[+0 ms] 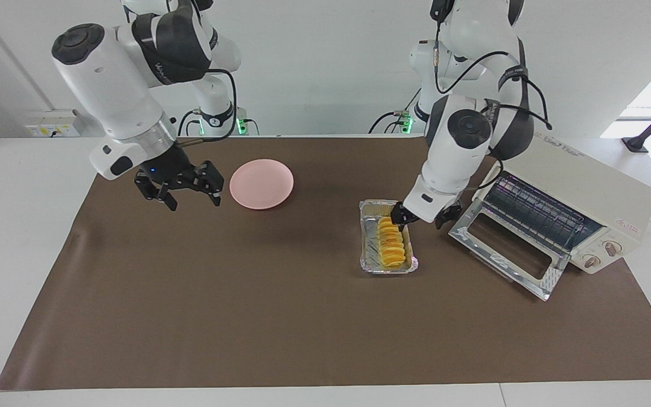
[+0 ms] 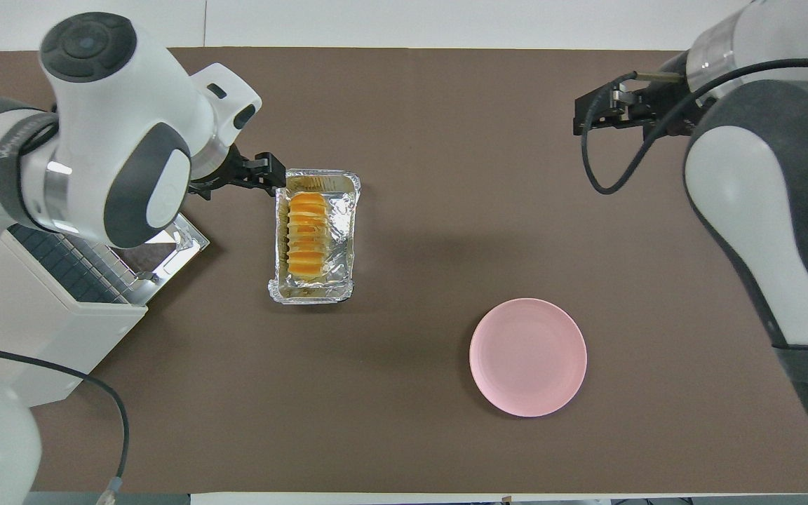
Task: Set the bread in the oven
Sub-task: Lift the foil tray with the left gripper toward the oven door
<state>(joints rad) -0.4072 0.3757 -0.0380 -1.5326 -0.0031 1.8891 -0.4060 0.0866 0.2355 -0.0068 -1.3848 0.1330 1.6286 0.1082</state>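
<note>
Left gripper [image 1: 422, 217] is what I watch first: it hangs with its jaws spread wide and nothing in them, between the foil tray [image 1: 366, 249] and the oven [image 1: 571, 212]. One finger sits over the tray's corner on the side away from the robots, and I can't tell whether it touches the rim. Just beside it toward the left arm's end lies the oven's dropped glass door [image 1: 506, 251], its metal frame shiny, with the wire rack [image 1: 534, 210] showing in the mouth above it. The foil tray is the closest thing crowding the gripper.

Right gripper [image 1: 179, 183] is also wide and empty, up over the brown mat [image 1: 246, 316] toward the right arm's end, with the round pink plate [image 1: 261, 183] well away from it.

Under and beside my left gripper, the bread [image 1: 390, 244] lies lengthwise in the crinkled silver tray: a small golden-yellow loaf, ridged crosswise into segments, shorter than the tray. The oven is a boxy cream case with two round knobs [image 1: 601, 254] on its front.
</note>
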